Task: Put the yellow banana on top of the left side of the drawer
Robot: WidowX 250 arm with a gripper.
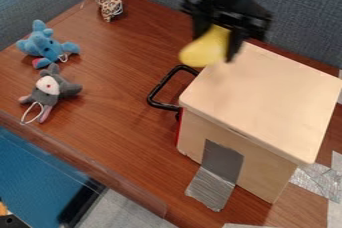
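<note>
At the upper middle of the camera view, the black gripper (217, 47) hangs down, shut on the yellow banana (203, 51). The banana slants down to the left from between the fingers, over the far left corner of the drawer box. The drawer (267, 102) is a pale wooden box with a flat top, a black handle on its left side and grey tape on its near side. How high the banana hangs above the top, I cannot tell.
On the brown table (113, 107) to the left are a blue plush toy (45, 45), a grey plush toy (52, 89) and a leopard-spotted toy (109, 4) farther back. The drawer's black handle (157, 91) sticks out leftward. Blue-grey panels stand behind.
</note>
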